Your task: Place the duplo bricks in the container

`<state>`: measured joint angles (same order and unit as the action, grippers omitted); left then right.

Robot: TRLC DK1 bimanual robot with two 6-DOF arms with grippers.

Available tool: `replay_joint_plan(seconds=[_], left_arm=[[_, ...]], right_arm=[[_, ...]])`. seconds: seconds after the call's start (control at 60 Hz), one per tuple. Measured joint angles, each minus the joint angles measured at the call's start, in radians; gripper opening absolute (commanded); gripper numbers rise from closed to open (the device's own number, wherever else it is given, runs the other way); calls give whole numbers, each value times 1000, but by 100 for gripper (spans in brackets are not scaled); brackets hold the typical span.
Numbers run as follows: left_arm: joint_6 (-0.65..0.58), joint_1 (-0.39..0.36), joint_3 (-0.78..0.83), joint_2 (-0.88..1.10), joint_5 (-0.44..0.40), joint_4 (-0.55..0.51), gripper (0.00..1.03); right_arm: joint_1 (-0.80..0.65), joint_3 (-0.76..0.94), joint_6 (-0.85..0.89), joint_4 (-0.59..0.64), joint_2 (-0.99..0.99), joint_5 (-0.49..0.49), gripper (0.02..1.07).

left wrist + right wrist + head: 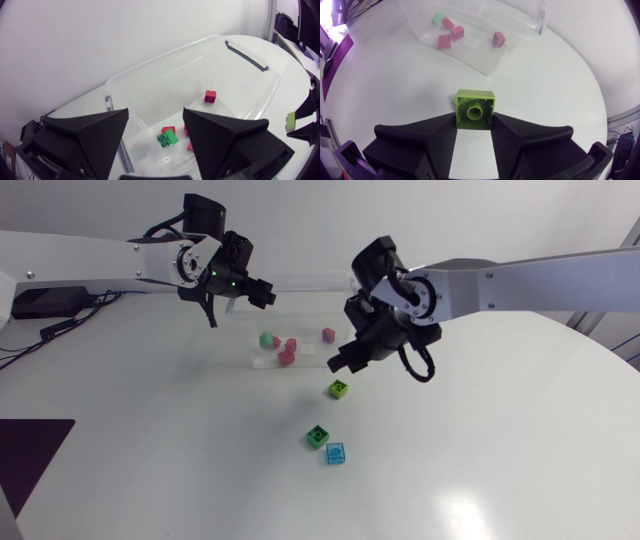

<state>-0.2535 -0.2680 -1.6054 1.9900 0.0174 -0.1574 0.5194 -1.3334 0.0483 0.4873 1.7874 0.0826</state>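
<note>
The head view looks steeply down from above on the round white tabletop [520, 440], far enough off to take in most of it and the clear plastic container [310, 300] standing on it. The left wrist view sits close over that container, looking down into it past its own black left pincer [155, 115]. The right wrist view looks slantwise down across the tabletop over the right pincer [474, 145], with a lime-green square brick [475, 107] held in its fingers and the container beyond. All three views share the container.

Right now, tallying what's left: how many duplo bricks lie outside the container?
4: a lime brick held in the right tool, another lime brick on the table, a dark green brick and a blue brick side by side. None appears hidden.
</note>
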Motion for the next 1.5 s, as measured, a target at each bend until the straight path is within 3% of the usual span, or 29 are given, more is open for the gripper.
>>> replay_joint_plan(seconds=[0.217,0.367,0.533,0.75,1.183,1.5], left_arm=[[0,-1,64,-74,0,-15,99],[0,-18,149,-205,7,-88,99],[-12,-66,226,-303,8,-181,98],[-39,-136,403,-354,7,-219,98],[-42,-217,612,-415,7,-218,98],[-41,-259,681,-425,7,-191,98]], right_arm=[[-32,-103,0,2,-3,1,40],[-51,-162,0,-6,-1,1,40],[-57,-180,0,-80,8,0,40],[-57,-192,1,-157,48,0,40],[-46,-314,4,-177,132,1,40],[-36,-413,4,-146,204,1,40]])
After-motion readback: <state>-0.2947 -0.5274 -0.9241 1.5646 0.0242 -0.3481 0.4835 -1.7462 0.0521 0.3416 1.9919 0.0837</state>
